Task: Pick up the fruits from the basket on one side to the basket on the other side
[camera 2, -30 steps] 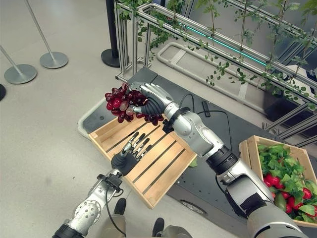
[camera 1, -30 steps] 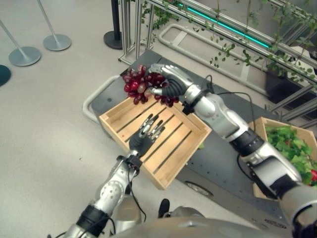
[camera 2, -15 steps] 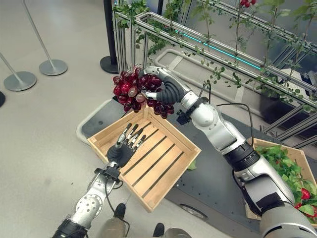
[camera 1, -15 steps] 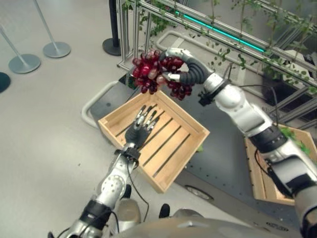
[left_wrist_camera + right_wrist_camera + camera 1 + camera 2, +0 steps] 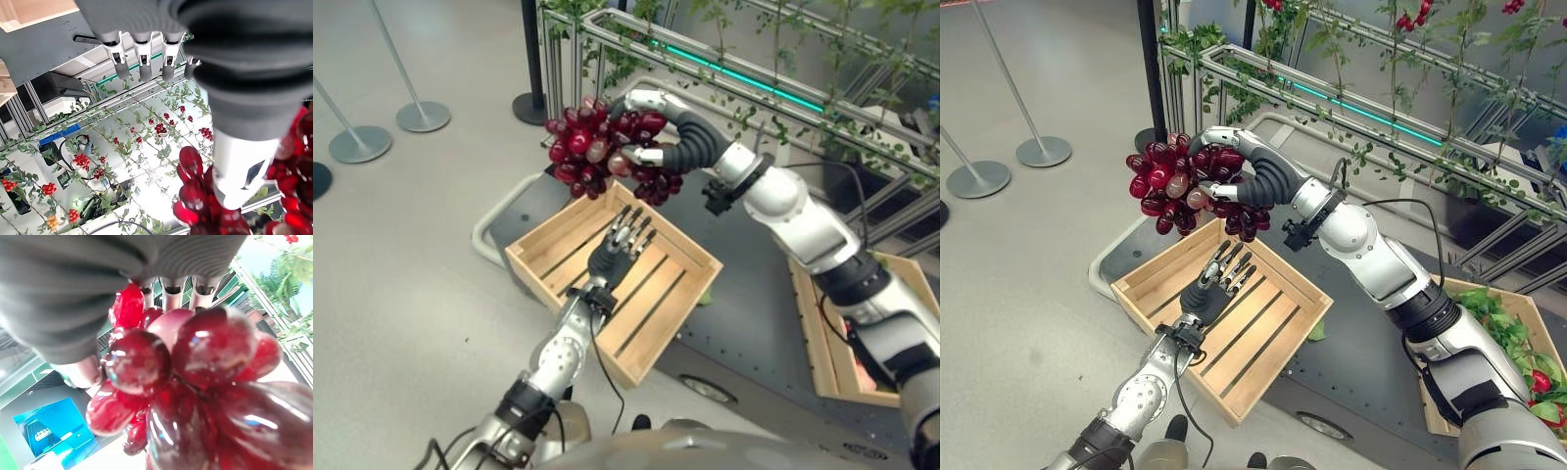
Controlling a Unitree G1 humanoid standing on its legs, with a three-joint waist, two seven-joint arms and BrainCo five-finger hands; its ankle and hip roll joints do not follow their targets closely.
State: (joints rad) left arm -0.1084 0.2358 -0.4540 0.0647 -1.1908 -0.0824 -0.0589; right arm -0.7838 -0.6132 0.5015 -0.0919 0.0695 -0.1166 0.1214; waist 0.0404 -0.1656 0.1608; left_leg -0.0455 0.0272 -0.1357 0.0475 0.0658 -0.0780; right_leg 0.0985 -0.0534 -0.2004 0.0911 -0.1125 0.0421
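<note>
My right hand (image 5: 673, 145) is curled round a bunch of dark red grapes (image 5: 592, 152), holding it in the air above the far corner of a wooden crate (image 5: 558, 235). The grapes (image 5: 195, 382) press against the palm in the right wrist view. Below them my left hand (image 5: 619, 250) is raised over the crate's slatted floor with its fingers (image 5: 142, 58) straight and nothing in them. A second wooden crate (image 5: 1518, 313) at the right holds green leaves and red fruit (image 5: 1540, 382).
Both crates rest on a dark grey platform (image 5: 754, 313). Behind it runs a metal rail frame (image 5: 1351, 73) with leafy vines. Stanchion bases (image 5: 423, 116) stand on the grey floor at the left.
My right hand has carried the grapes a little to the left and kept them high over the crate. My left hand has risen and moved right inside the crate. The camera has shifted.
</note>
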